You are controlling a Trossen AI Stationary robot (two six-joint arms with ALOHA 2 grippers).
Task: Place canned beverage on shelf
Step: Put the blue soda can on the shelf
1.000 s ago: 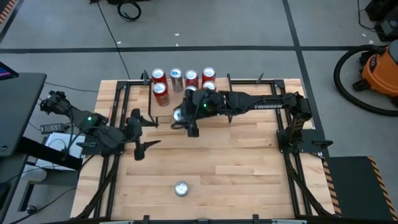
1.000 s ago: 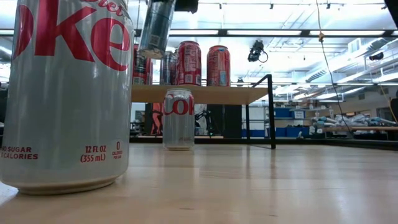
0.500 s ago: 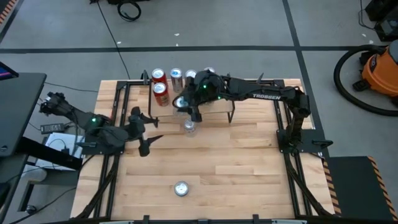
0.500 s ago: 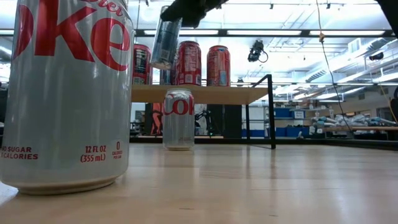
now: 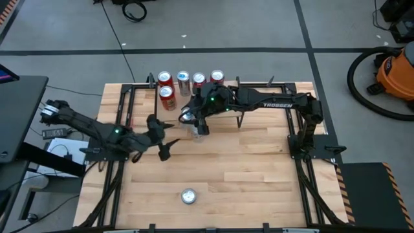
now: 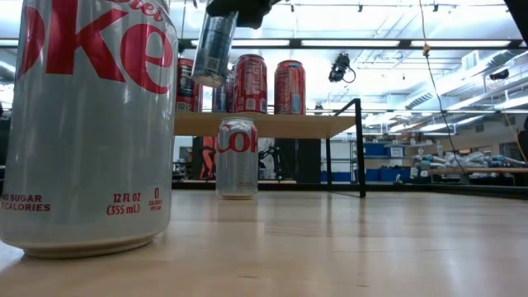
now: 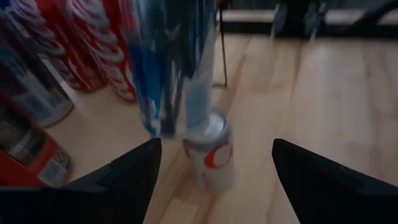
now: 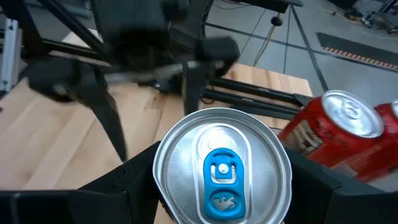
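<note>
My right gripper (image 8: 221, 186) clamps a silver can (image 6: 214, 48) in the air, tilted, at the front edge of the shelf (image 6: 264, 124). My left gripper (image 5: 162, 137) hangs near, fingers spread and empty, over the table (image 5: 259, 175).

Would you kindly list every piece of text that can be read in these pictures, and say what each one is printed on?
"ke", cut off at the frame edge: near silver can.
"12 FL OZ (355 mL)", "0", "NO SUGAR", "CALORIES": same can, low down; smaller print there is unreadable.
"Co", partly readable: far silver can standing on the table.
"TROSSEN": right arm.
"Coca-Cola", blurred and partly readable: red cans on the shelf.
</note>
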